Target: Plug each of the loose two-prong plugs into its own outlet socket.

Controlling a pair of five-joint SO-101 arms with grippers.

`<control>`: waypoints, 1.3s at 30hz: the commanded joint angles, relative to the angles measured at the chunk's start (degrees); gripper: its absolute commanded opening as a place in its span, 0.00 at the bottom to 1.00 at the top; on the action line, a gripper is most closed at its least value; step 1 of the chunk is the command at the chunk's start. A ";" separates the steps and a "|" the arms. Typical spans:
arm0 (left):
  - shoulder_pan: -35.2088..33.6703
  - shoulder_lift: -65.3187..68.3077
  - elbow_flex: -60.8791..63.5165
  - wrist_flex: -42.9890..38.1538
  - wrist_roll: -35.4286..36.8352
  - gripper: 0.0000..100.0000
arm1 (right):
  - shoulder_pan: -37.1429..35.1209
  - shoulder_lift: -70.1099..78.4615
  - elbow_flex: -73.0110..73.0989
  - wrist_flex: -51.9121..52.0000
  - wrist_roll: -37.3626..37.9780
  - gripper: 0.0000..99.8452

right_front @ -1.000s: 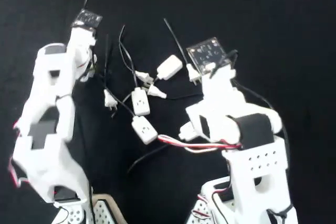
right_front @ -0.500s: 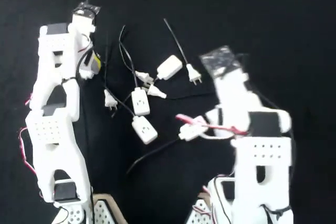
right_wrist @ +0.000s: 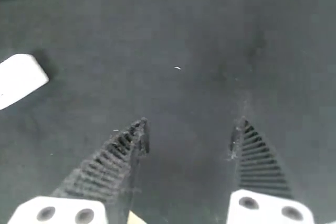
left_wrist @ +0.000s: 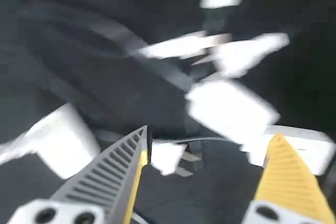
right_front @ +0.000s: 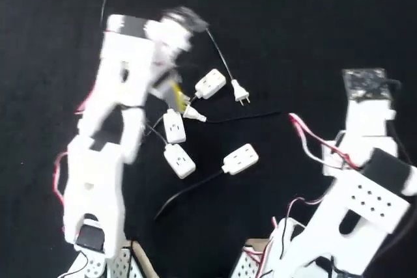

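High view: the left arm is swinging in from the far left and is now hanging over the cluster of plugs and sockets at the middle of the black cloth. The right arm is drawing back to the right and leaving the near socket lying free and face up, its long axis running from near left to far right. You may judge that the work is passing to the left side, with one plug already seated. The loose plug is lying just right of the far socket. Its long axis is running far to near, its prongs are pointing near and slightly right, and its cord is trailing away to the far left. The prongs are therefore facing away from the far socket, so a turn is probably needed before any insertion.

Left wrist view: the left gripper is standing with its fingers spread wide and holding nothing. A small plug, too blurred for you to read its heading, is lying on the cloth between them.

Right wrist view: the right gripper is likewise standing parted and empty over bare cloth, with a white block corner, likely the near socket, lying well apart from it.
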 commanded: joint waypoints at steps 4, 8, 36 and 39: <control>14.90 -10.99 10.95 0.70 -0.88 0.34 | 12.13 -0.48 4.79 -8.53 0.44 0.25; 21.14 -18.11 23.43 -2.81 0.26 0.34 | 16.97 -0.31 9.27 -12.22 4.13 0.25; 27.47 -31.91 70.20 -63.65 21.27 0.34 | 37.45 -0.31 26.86 -30.51 4.75 0.25; 27.03 -26.46 66.68 -61.01 21.54 0.34 | 37.45 -0.40 26.86 -30.51 4.75 0.25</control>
